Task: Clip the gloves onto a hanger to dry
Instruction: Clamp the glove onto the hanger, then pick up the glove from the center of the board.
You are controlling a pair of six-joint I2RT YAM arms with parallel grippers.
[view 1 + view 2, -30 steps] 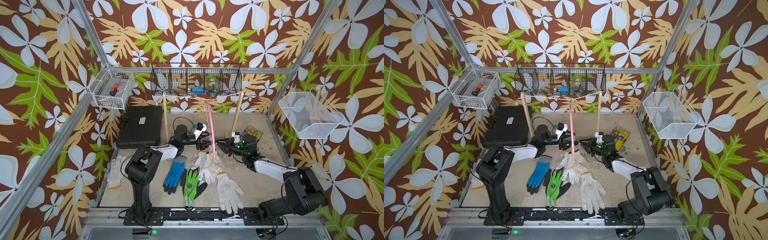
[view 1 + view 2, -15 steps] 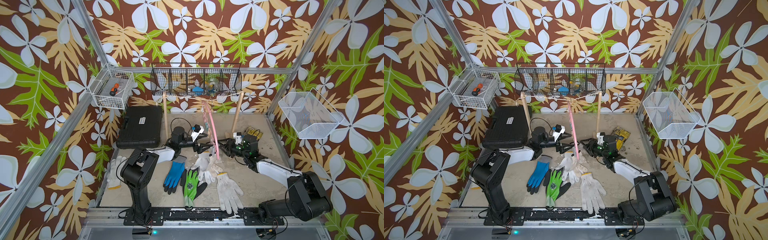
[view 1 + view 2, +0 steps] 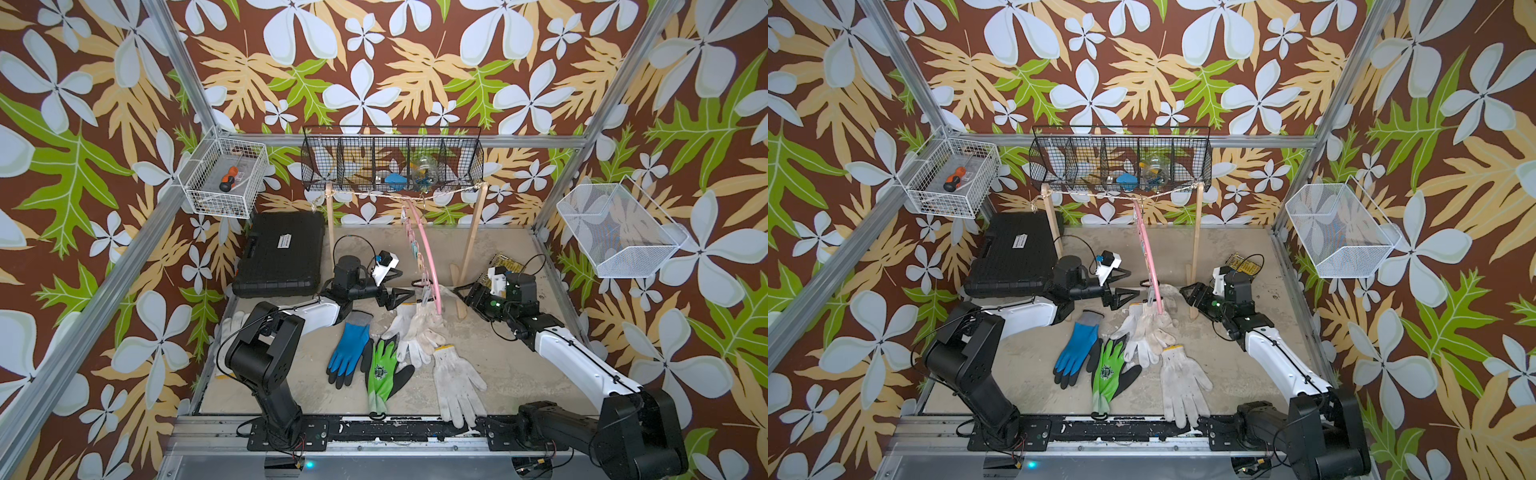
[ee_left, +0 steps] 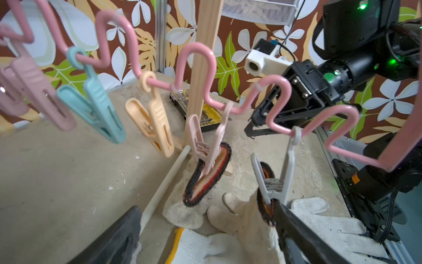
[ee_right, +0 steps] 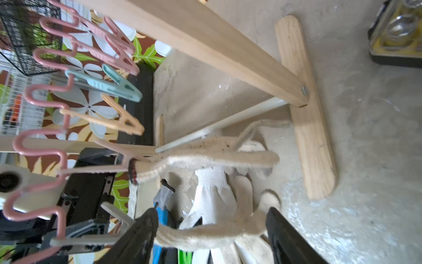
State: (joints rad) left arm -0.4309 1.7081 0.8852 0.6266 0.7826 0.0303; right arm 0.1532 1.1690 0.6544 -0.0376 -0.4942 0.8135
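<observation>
Since a second ago the right claw has let go. Left claw point(image 3: 405, 298) and right claw point(image 3: 462, 292) stand apart, clamping nothing. They flank the pink plastic wavy-barred hanger point(image 3: 428, 249) at frame centre. Two dirty beige knit gloves point(image 4: 201, 189) sit clipped by their cuffs. The blue rubber-coated glove point(image 3: 347, 349) is unclipped on the tabletop point(image 3: 519, 365), lower centre. Arms low, reaching inward.
</observation>
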